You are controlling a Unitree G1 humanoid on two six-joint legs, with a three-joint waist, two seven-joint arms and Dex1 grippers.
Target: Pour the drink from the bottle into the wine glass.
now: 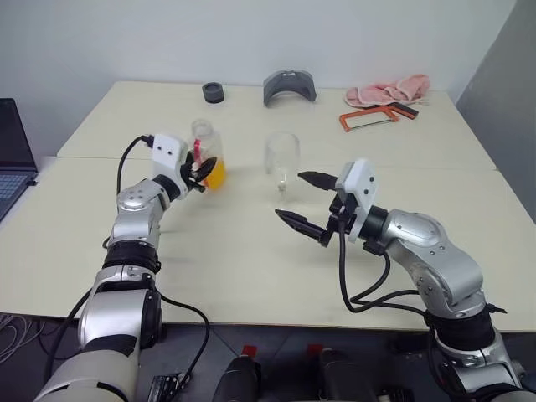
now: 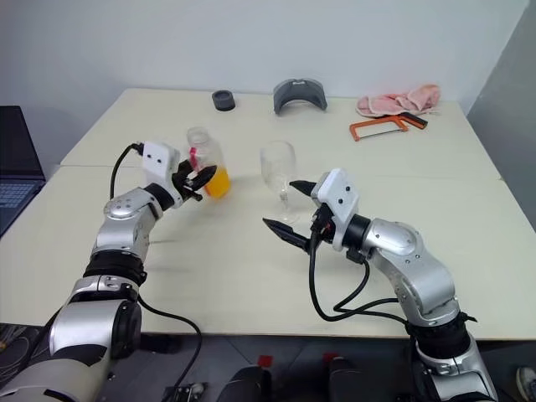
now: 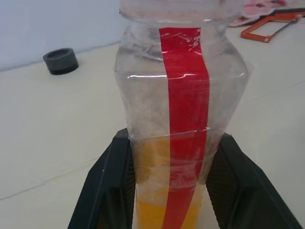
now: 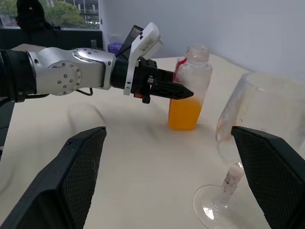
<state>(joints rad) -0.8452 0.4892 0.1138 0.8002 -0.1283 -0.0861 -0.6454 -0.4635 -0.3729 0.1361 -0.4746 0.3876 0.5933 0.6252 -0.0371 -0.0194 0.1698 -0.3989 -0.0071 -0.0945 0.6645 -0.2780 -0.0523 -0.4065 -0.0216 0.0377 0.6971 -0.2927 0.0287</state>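
One dark ring [image 1: 213, 92], one grey curved piece [image 1: 290, 87], one pink cloth [image 1: 388, 90] and one orange hacksaw [image 1: 377, 117] are seen along the table's [image 1: 251, 260] far edge, toward twelve o'clock. One uncapped bottle [image 1: 207, 152], its drink [image 1: 215, 174] filling the lower part, is clamped by the left gripper [image 1: 199, 172] at ten o'clock. One empty wine glass [image 1: 282, 159] is stood near centre, beside the spread right gripper [image 1: 306, 203].

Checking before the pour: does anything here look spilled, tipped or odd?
No spill. The bottle stands upright with no cap, and the wine glass stands upright but its bowl and stem look smeared with pinkish residue.
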